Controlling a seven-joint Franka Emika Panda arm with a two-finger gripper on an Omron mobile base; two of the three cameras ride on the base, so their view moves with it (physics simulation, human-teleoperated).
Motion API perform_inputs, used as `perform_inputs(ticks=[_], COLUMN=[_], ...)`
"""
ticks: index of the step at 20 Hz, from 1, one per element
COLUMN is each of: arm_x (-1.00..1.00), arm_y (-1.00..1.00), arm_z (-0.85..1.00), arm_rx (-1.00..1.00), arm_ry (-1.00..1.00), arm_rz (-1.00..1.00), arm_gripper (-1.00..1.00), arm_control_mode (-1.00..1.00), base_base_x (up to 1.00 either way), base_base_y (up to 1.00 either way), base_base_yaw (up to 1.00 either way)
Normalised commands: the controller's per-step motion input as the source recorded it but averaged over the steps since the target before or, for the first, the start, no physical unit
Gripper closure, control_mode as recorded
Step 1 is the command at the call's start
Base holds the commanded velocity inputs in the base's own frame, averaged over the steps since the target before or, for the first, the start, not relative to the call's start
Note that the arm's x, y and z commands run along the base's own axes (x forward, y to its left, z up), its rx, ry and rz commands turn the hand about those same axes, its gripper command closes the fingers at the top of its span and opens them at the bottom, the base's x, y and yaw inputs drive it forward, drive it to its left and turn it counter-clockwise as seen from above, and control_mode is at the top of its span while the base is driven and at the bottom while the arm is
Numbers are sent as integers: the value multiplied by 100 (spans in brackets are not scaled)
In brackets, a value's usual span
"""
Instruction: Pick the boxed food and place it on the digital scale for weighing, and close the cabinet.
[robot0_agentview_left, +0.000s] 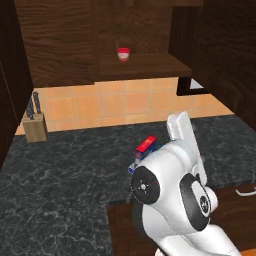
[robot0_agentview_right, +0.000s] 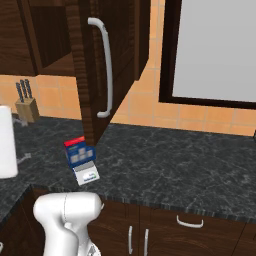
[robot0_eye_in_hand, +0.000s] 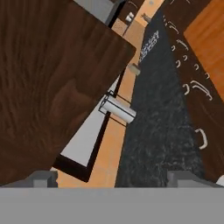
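Woodgrain cabinet (robot0_agentview_right: 90, 65) door, curved silver bar handle (robot0_agentview_right: 104, 67)

Even, flat rendered light; soft low-resolution edges throughout. The cabinet (robot0_agentview_left: 60, 45) interior is dim toward twelve o'clock, with no glare.

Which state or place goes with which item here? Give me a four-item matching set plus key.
Column 1:
1. small tall blue carton with a red top
2. small flat digital scale with a white front panel
3. dark brown woodgrain wall cabinet door with a silver bar handle
4. short red-and-white cup

Column 2:
A. on the open cabinet's shelf
B. swung open over the counter
C. lying on the black marbled counter under the carton
D. standing on the scale

Pairs: 1-D, 2-C, 3-B, 4-A
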Motion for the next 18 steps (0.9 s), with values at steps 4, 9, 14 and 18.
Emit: perform_inputs(ticks=[4, 9, 14, 18], arm_x=[-64, -38, -44, -6], arm_y=[-100, -92, -79, -72], arm_z=[-36, -74, -61, -96], arm_rx=[45, 44, 39, 38], arm_ry=[-32, -51, -49, -51], arm_rz=[0, 2, 2, 10], arm_gripper=[-100, -100, -100, -100], arm_control_mode=[-100, -100, -100, -100], base_base_x=[0, 0, 0, 0], base_base_y=[0, 0, 0, 0], base_base_yaw=[0, 0, 0, 0])
